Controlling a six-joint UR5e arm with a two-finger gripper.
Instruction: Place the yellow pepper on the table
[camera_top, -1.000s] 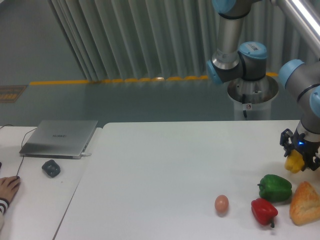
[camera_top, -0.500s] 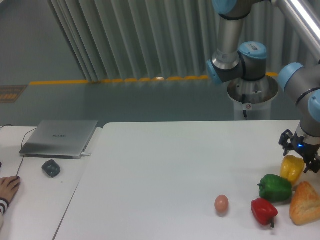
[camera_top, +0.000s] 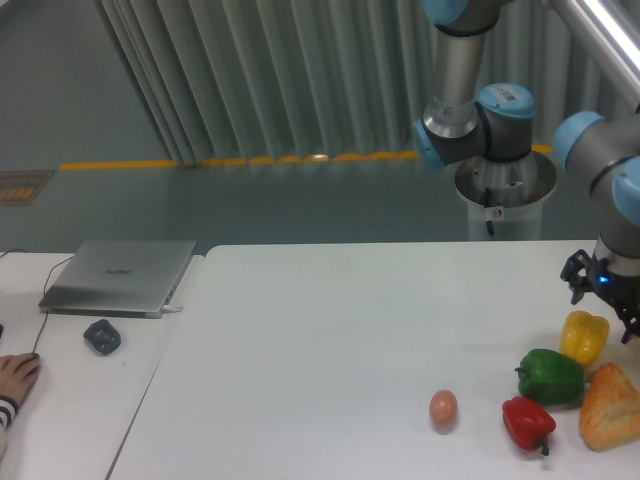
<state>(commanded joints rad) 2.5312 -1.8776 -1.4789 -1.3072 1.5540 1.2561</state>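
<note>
The yellow pepper (camera_top: 585, 337) sits on the table (camera_top: 330, 340), near the right edge. It is just behind the green pepper (camera_top: 550, 375) and looks to touch it. A piece of bread (camera_top: 610, 405) lies close by at the right, and the red pepper (camera_top: 528, 422) and an egg (camera_top: 443, 407) lie a bit nearer the front.

The gripper (camera_top: 607, 300) hangs just above the yellow pepper. Its fingers look spread, and nothing is between them. The pepper seems to rest on its own.

So the putting-down step looks done. The pepper is on the table, which is what the task asks for.

The next move is likely to lift the arm straight up and away. It should go slowly, so the fingers do not bump the pepper and roll it into the green 1 or off the edge.
</note>
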